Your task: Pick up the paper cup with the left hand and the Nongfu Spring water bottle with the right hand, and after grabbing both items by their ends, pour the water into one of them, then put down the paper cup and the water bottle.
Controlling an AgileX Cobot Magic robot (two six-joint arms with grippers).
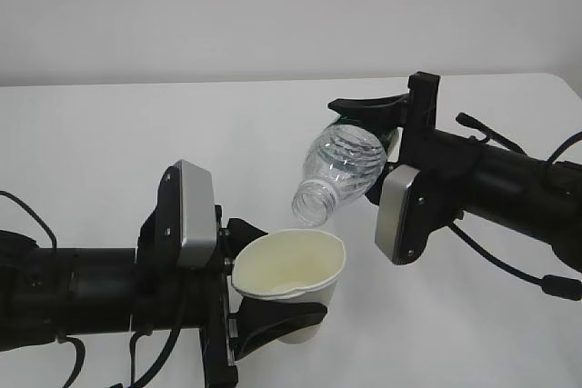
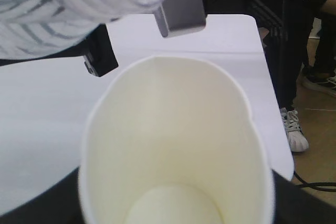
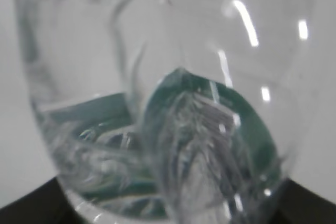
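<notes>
- Exterior view: left hand (image 1: 273,302) is gripping the paper cup (image 1: 293,274) around its lower body, jaws pinching it from both sides; the rim is looking squashed out of round.
- Cup is being held up off the table (image 1: 136,143), toward the near edge, a bit left of middle, mouth tipped slightly toward the bottle.
- Right hand (image 1: 386,129) is clamping the water bottle (image 1: 344,170) at its base end, jaws wrapped around the green-label part; bottle is hanging in the air right of middle, tilted neck-down to the left.
- Bottle mouth is sitting just above and slightly behind the cup's far rim, close but not touching, as far as I can tell.
- Left wrist view: cup inside is looking dry and empty; the ribbed bottle is showing at the top left, above the rim. No stream visible.
- Right wrist view: green label is showing through the clear bottle wall, no water visible, so judging nothing is pouring out.
- To do it well: bring the mouth over the cup's middle, not the rim, then tip slowly so nothing is spilling past the far edge.
- Keep the cup steady and near upright; the squeeze is already denting it, so harder pinching risks buckling once water adds weight.
- Hold the bottle grip firm; the plastic is smooth and may slip as it tilts.
</notes>
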